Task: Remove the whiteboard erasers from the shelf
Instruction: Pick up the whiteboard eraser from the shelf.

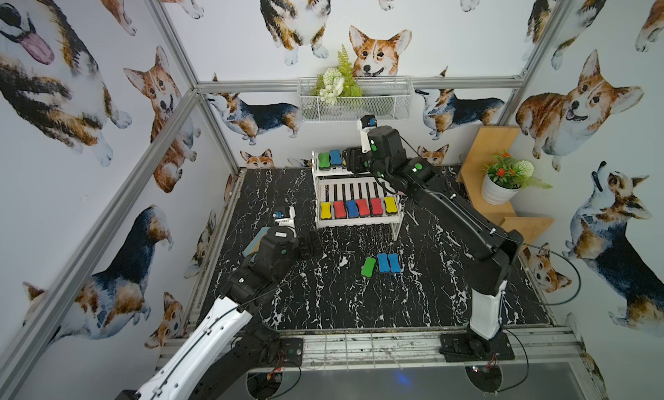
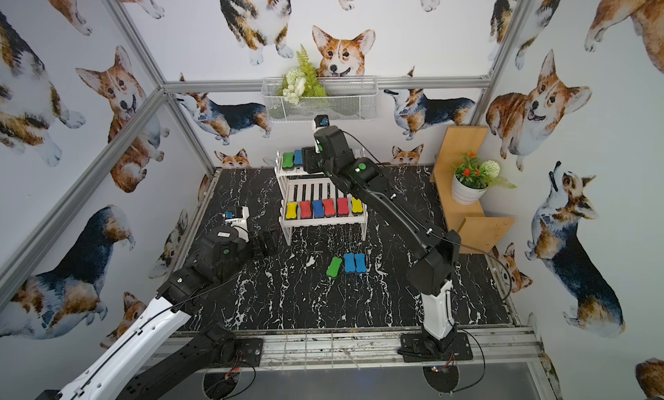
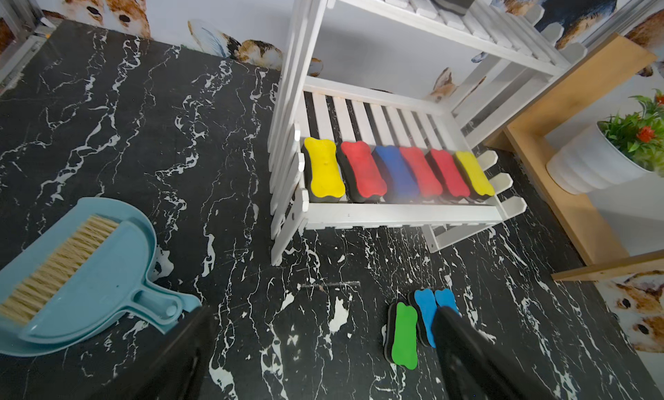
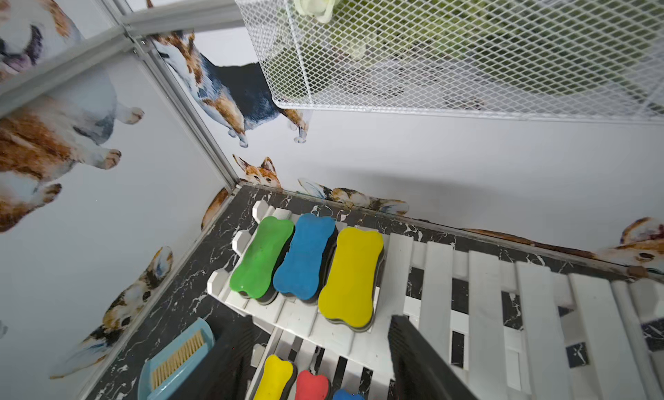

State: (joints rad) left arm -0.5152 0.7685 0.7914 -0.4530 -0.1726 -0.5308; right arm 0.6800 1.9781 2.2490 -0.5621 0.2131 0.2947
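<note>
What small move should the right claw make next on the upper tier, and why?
Probably ease it forward over the yellow eraser. The right claw stands open and empty just short of it, and it is the nearest of the three on the shelf's upper tier.

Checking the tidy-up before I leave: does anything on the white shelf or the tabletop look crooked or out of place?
Nothing spilled or broken. On the lower level of the shelf, the six erasers lie flat side by side in a row, none overlapping. On the tabletop, the green eraser lies angled beside two straight blue erasers.
</note>
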